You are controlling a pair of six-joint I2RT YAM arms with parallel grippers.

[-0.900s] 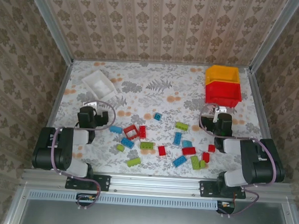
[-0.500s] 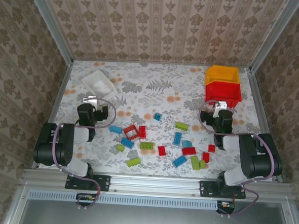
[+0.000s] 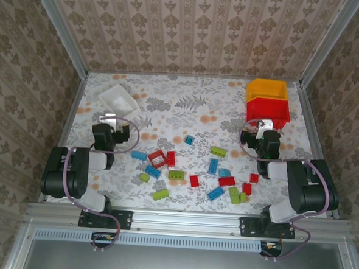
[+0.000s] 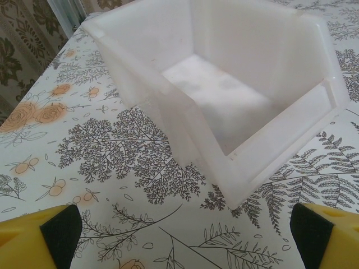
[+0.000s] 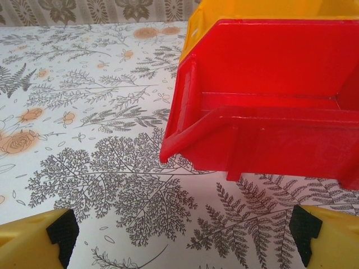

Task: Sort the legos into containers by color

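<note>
Both our arms have lifted a little off their folded rest over the last second and swung forward toward the far side of the desk [image 3: 187,104]. The left gripper [image 3: 109,119] now looks straight at the white bin [image 3: 109,93], which stands at the far left. The right gripper [image 3: 264,125] faces the red bin [image 3: 278,111], with the yellow bin [image 3: 267,89] touching it from behind at the far right.

From the wrists, each gripper is spread wide and holds nothing. The left one's fingers [image 4: 56,230] sit at the frame's bottom corners, as do the right one's fingers [image 5: 39,232]. The white bin [image 4: 146,61] is bare inside, and we see nothing in the part of the red bin [image 5: 263,134] that shows.

The legos [image 3: 194,181] have not moved. They lie loose in the middle of the desk, nearer to us than the grippers, with red, blue and green mixed together.

We judge the sorting has not begun. Our arms have only just woken up, and each must come back toward the bricks for a first pick.
</note>
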